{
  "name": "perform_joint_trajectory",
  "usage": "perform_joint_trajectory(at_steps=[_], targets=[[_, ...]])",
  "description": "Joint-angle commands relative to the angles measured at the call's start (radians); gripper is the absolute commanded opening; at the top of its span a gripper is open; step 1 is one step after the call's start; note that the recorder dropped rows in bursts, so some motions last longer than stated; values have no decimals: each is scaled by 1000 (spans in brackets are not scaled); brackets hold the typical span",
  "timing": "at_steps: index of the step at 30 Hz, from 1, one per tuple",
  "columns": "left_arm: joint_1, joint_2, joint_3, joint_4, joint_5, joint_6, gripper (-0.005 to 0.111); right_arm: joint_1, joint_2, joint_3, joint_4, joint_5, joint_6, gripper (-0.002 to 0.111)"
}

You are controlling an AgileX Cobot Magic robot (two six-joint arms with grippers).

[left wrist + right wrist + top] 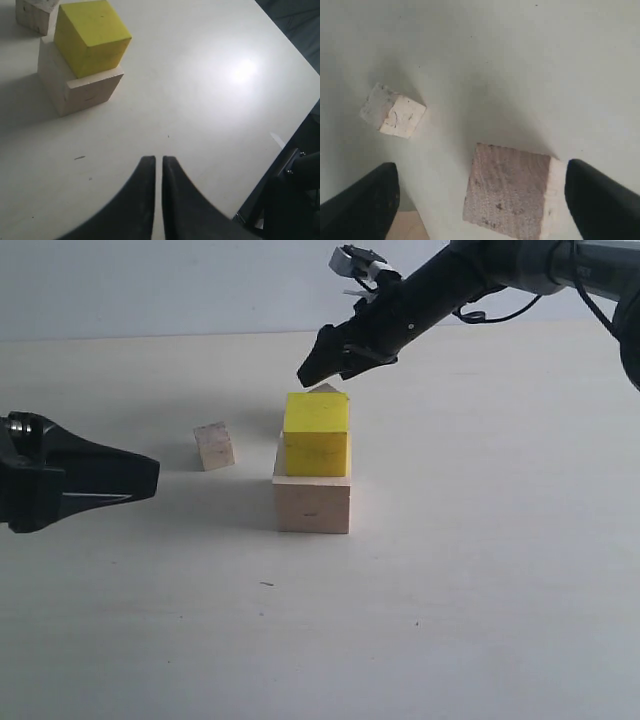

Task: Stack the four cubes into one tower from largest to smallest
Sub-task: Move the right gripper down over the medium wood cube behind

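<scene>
The tower (314,472) stands two cubes high near the middle of a pale table (450,620). At far left, the left gripper (152,474) sits high with its black fingers pressed together, holding nothing. To its right, a small speckled cube (214,446) rests alone on the table. Next, the large pale wood cube (312,504) carries the yellow cube (316,435). Behind the yellow cube, another small cube (330,390) peeks out beneath the right gripper (312,370), whose fingers stand wide apart to either side of it.
</scene>
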Motion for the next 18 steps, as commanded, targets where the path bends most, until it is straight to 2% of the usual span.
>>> perform_joint_trajectory(at_steps=[1,17,18], targets=[[2,-8,2,2,19,-3,8,11,1,-10,-34,0,-13,84],[2,-8,2,27,27,-5,8,11,63,-10,-11,7,-10,84],[2,-8,2,29,27,-5,8,11,64,-10,-15,7,-10,80]])
